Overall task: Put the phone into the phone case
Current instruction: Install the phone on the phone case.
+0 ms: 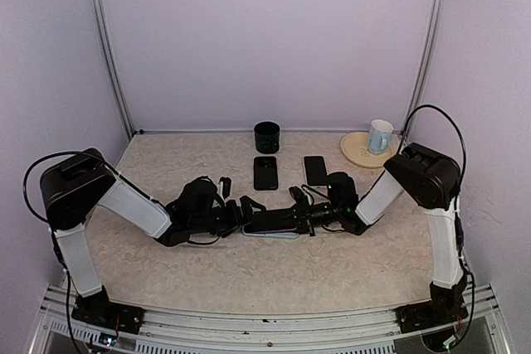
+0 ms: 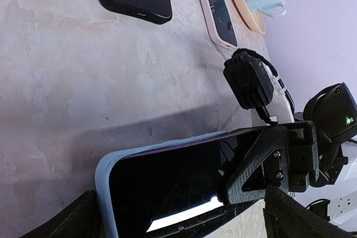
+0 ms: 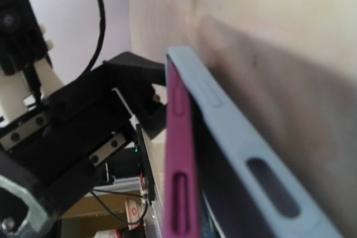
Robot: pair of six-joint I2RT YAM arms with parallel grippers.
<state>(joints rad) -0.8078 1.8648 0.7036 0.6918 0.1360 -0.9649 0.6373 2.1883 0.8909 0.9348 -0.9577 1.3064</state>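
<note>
The phone, with a black screen and a magenta side, lies in the light blue phone case at the table's middle. In the right wrist view that magenta side stands proud of the case's rim along one long edge. My right gripper is shut, and its black finger rests on the screen's right part. My left gripper is open, its fingers wide apart on either side of the case's near end.
A bare black phone and a phone in a pink case lie behind the grippers. A dark cup stands at the back. At the back right is a plate carrying a mug. Walls close three sides.
</note>
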